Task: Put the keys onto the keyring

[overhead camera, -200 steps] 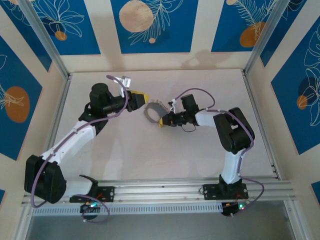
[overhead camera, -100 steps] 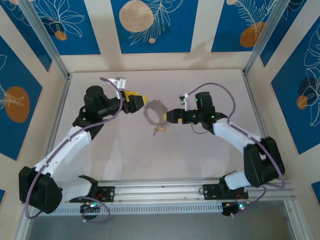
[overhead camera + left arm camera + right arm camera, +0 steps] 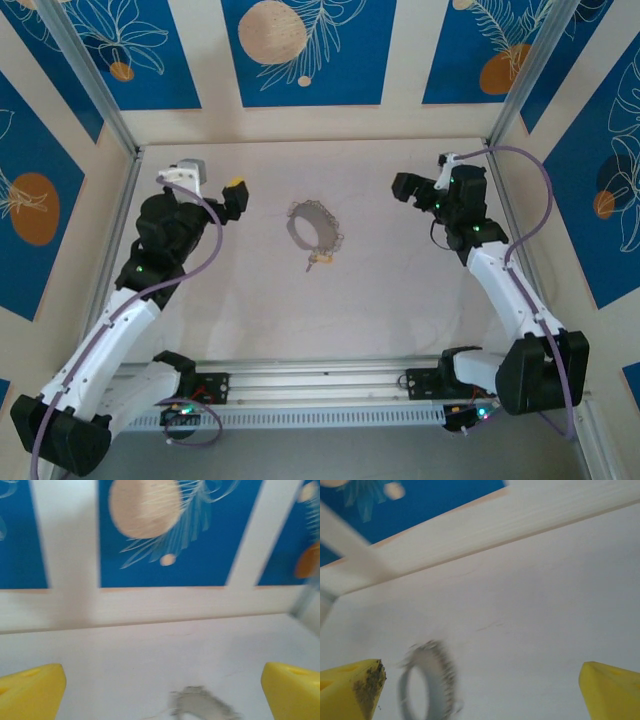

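Both pincers are released, jaws spread wide with nothing between them. From above, the left pincer (image 3: 236, 190) sits toward the table's left side, its yellow tip facing the middle. The right pincer (image 3: 402, 189) sits toward the right side, facing back across. Each is well apart from the ring (image 3: 314, 224), which lies flat on the pale table (image 3: 250, 300) about midway between them, a thin grey loop with a bumpy, chain-like right edge. The key (image 3: 320, 260), tiny and pale gold, lies just at the ring's near edge, on the side toward the arm bases. It is too small to tell whether it is threaded on the loop or only touching it. In the left wrist view, two yellow fingers (image 3: 31, 691) stand at the bottom corners with bare table between them. The ring is a grey blur low in that picture, ahead of the gap and somewhat nearer the right-hand finger. In the right wrist view the yellow fingers (image 3: 612, 692) again stand at the bottom corners, and the one at the picture's left edge carries dark speckling on its inner tip. The ring shows beside that speckled finger, blurred, not touching it. Blue wall panels (image 3: 300, 50) with pale leaf and disc prints stand behind the table.
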`<state>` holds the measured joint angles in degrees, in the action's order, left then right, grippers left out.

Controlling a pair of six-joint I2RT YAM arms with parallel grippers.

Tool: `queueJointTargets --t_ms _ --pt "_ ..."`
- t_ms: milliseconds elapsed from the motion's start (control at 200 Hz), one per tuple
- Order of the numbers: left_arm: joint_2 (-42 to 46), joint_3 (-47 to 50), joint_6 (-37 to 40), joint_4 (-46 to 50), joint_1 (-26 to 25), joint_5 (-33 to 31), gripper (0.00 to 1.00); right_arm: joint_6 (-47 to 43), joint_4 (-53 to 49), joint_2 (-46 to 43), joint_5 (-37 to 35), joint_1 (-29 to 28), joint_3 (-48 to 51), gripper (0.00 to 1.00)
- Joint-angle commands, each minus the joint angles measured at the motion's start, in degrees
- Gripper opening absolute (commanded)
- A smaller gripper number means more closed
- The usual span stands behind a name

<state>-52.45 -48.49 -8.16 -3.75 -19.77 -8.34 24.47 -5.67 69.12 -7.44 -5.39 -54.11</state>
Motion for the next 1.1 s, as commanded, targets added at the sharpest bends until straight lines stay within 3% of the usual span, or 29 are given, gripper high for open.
queueJointTargets --t_ms 0,170,390,610,785,975,1090 --pt "-0.11 7.00 10.34 -8.72 2.16 -8.68 1.00 -3.62 3.24 3.39 -9.50 2.17 2.24 0.99" --pt "-3.33 20.19 13.13 -25.52 5.61 -10.43 1.00 -11.31 9.27 6.47 -15.50 2.14 7.84 0.99" --pt "-13.03 28.66 14.38 -35.29 7.62 -10.63 1.00 -13.06 20.37 9.15 -21.06 1.99 14.87 0.99" --pt "-22.88 31.37 13.17 -45.93 10.13 -6.24 1.00 -17.16 33.00 13.12 -13.84 1.52 21.10 0.99" --pt "-30.07 31.52 13.98 -51.98 10.89 -2.51 1.00 -18.99 51.45 16.31 -6.58 2.37 30.32 0.99" --pt "-34.39 30.82 14.12 -53.93 12.39 3.15 1.00 -18.21 52.82 17.99 2.12 5.57 30.89 0.99" --pt "-36.72 29.46 14.02 -54.07 12.54 2.83 1.00 -17.68 53.62 18.14 6.61 7.29 31.14 0.99"
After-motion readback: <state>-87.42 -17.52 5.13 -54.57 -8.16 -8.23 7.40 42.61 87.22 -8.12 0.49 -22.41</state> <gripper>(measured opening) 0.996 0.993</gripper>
